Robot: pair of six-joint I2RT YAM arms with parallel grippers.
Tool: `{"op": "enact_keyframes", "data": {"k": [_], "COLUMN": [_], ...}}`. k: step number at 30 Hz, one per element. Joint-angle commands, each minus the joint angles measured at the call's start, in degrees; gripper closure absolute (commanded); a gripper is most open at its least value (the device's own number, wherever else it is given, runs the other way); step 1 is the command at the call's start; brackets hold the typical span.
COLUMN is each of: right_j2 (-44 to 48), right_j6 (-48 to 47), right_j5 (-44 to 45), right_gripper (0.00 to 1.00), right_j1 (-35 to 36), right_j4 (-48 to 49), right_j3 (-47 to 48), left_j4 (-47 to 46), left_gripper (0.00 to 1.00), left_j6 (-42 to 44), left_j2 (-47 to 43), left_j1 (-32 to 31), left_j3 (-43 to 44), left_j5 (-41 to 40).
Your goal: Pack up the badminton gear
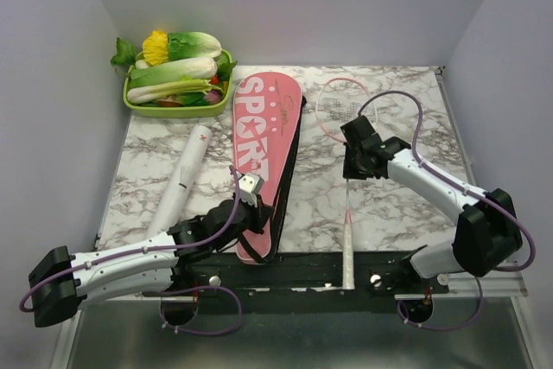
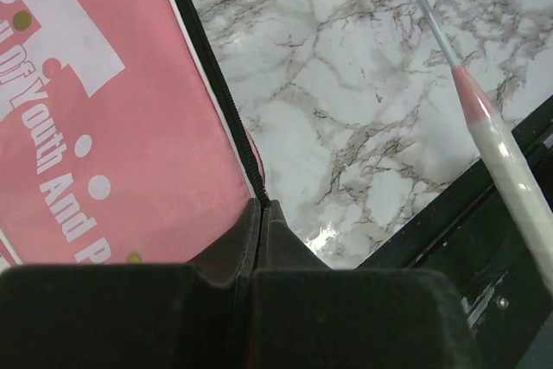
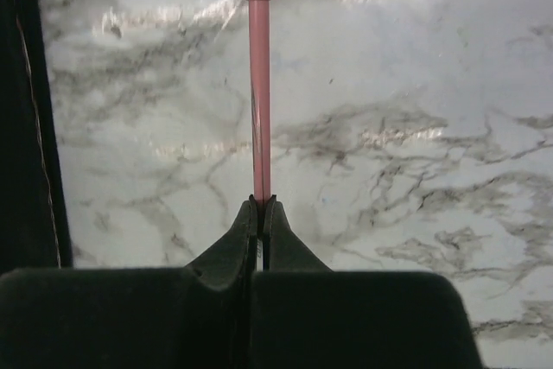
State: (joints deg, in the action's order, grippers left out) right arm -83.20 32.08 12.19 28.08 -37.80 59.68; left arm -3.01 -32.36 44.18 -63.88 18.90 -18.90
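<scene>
The long pink cover [image 1: 263, 149] with white "SPORT" lettering lies lengthwise mid-table, and its black zip edge runs along its right side. My left gripper [image 1: 257, 213] is shut on that zip edge [image 2: 262, 205] near the cover's near end; the cover [image 2: 104, 127] fills the left of the left wrist view. One thin pink-white racket [image 1: 347, 213] lies to the right, head [image 1: 341, 105] far, white handle [image 2: 510, 162] near. My right gripper [image 1: 349, 170] is shut on its pink shaft [image 3: 257, 84]. The white tube [image 1: 181, 179] lies at the left. No shuttlecocks or second racket show.
A green tray [image 1: 130, 101] of leafy vegetables stands at the back left corner. A black strip [image 1: 302, 270] runs along the table's near edge, and the racket handle overlaps it. The cover's dark side [image 3: 22, 127] shows left of the right gripper.
</scene>
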Motion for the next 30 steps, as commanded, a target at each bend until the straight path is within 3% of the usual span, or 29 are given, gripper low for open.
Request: {"op": "enact_keyframes", "data": {"k": [1,11,30], "right_j2": [5.2,13.7,4.9], "right_j6": [-0.7,0.9,1.1], "right_j5": [-0.9,2.0,-3.7], "right_gripper": [0.99,0.99,0.99], "right_j1": [4.5,10.6,19.6], "right_j4": [-3.9,-10.0,-5.5], "right_j3": [-3.5,-7.6,-4.4], "left_j4": [-4.5,-0.9,-0.6], "left_gripper": [1.0,1.0,1.0], "left_j6": [-1.7,0.5,1.2], "left_j2": [0.9,1.5,4.9], "left_j1": [-0.1,-0.1,-0.1], "left_j3": [3.6,9.3,13.3], "left_j5": [-2.9,-10.3,-11.7]}}
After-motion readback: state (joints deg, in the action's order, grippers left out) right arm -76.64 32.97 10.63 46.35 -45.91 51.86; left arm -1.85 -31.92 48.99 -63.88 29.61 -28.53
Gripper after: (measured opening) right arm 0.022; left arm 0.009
